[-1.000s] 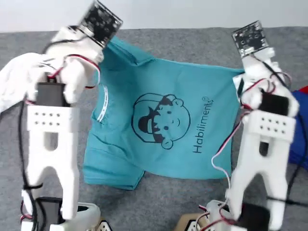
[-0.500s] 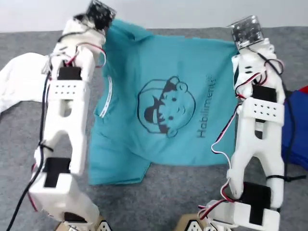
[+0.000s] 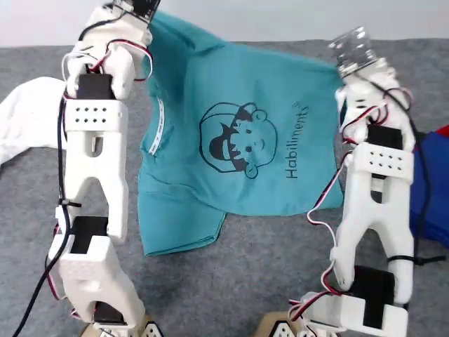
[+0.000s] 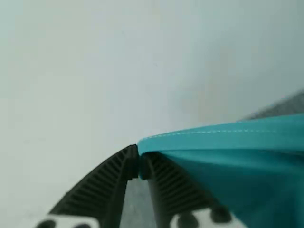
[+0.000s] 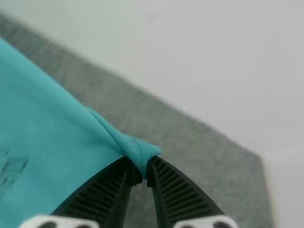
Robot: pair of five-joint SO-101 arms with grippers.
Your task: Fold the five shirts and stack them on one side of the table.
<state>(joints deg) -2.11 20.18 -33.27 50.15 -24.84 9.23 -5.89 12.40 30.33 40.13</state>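
A teal shirt (image 3: 238, 140) with a cartoon face print hangs stretched between both arms over the far half of the grey table (image 3: 266, 281). My left gripper (image 4: 139, 164) is shut on one far corner of the teal shirt (image 4: 228, 152), at the far left of the table. My right gripper (image 5: 141, 167) is shut on the other far corner of the teal shirt (image 5: 47, 137), at the far right. The shirt's near hem and one sleeve (image 3: 179, 225) trail on the table between the arms.
A white shirt (image 3: 28, 126) lies at the left edge behind the left arm. A blue shirt (image 3: 429, 189) with a bit of red (image 3: 440, 131) lies at the right edge. A pale wall runs along the table's far edge.
Both grippers have carried the teal shirt's far corners toward the back of the table. The shirt has stretched out, and its near hem has slid away from the front edge.
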